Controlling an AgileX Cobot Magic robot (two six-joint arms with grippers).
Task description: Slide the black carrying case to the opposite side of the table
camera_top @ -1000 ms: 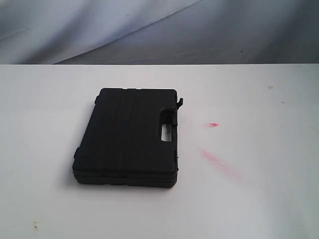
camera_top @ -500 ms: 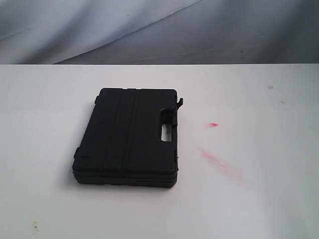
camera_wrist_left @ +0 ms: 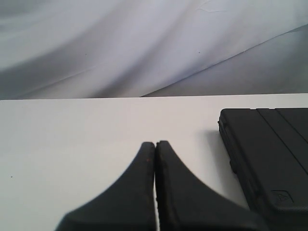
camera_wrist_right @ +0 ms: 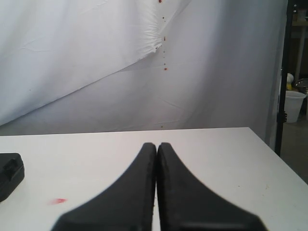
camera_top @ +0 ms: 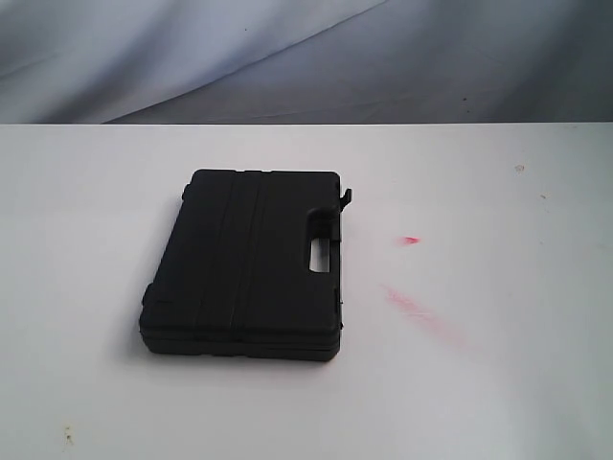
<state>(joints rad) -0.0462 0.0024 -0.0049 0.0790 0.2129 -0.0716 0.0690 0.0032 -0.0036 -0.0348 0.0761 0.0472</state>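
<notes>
Left gripper [camera_wrist_left: 155, 144]: jaws pressed together, nothing between them. It sits left of the case [camera_top: 247, 259], near its plain long edge and not touching. It is outside the exterior view.

Case: lies flat on the table [camera_top: 498, 383], lid up, ribs running along its length. The handle slot [camera_top: 319, 254] and latch [camera_top: 346, 197] are on its right edge. Neither arm is in contact with it, and the slide looks already done.

Right of the case: open table with red smudges [camera_top: 421, 311] and nothing else.

Right gripper [camera_wrist_right: 157, 145]: also clenched and empty, well apart from the case on its handle side. Only a corner of the case shows in its wrist view.

Judgement, step in hand: none; both arms rest still, away from the case. To slide such a case well:
- Meet the edge about mid-length, or the case will likely pivot.
- Make contact low on the side wall, tips just clear of the table, so they neither ride over the lid nor scrape.
- Push slowly and square to the edge.
- If the case yaws, shift contact toward the lagging end.
- Keep the other gripper out of the path.
</notes>
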